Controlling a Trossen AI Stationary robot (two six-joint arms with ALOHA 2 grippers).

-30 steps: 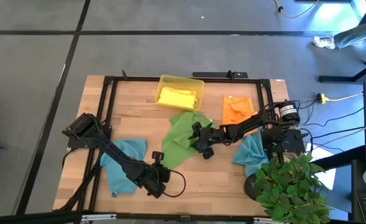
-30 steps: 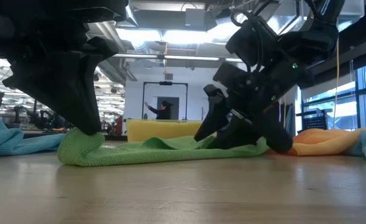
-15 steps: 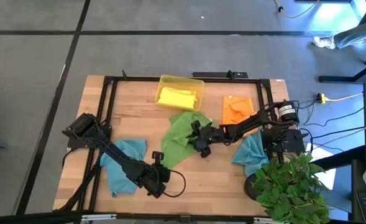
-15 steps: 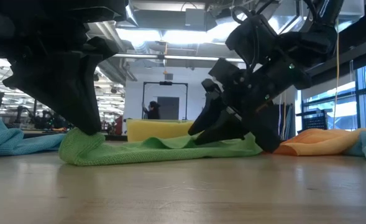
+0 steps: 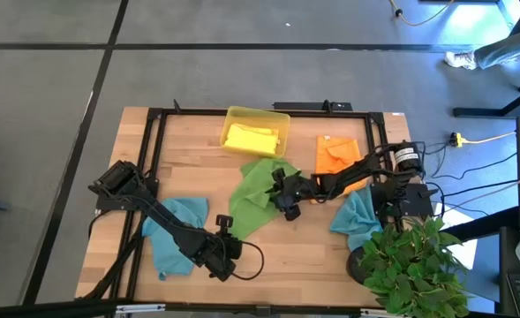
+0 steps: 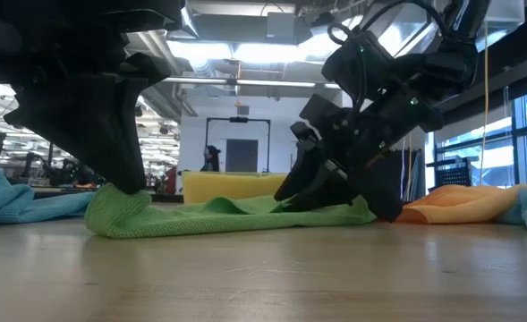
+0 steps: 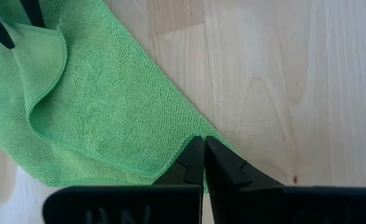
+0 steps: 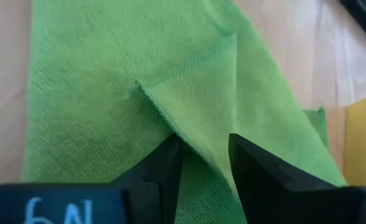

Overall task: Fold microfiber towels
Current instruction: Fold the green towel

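The green towel (image 5: 252, 201) lies spread and rumpled on the table's middle. My left gripper (image 5: 227, 233) is shut at its near corner, and shows in the low view (image 6: 124, 183) and in its wrist view (image 7: 204, 163). My right gripper (image 5: 282, 194) is open low over the towel's right part. Its fingers (image 8: 170, 163) stand on either side of a raised fold (image 8: 192, 115). It also shows in the low view (image 6: 292, 190). My left gripper pinches the green towel's near corner (image 7: 170, 152) between its two shut fingers, coming from above and pointing down. The rest of the towel lies slack on the table. My right gripper's open fingertips are down at the towel beside the fold; whether they touch it I cannot tell.
A yellow tray (image 5: 277, 117) with a yellow towel (image 5: 249, 139) stands at the far edge. An orange towel (image 5: 337, 157) lies at the far right. One teal towel (image 5: 176, 231) lies at the near left, another (image 5: 358, 219) at the right by a potted plant (image 5: 410, 265).
My right gripper has crept a little toward the table's far edge over the green towel, staying low and open. My left gripper and the towel's near corner have stayed where they were.
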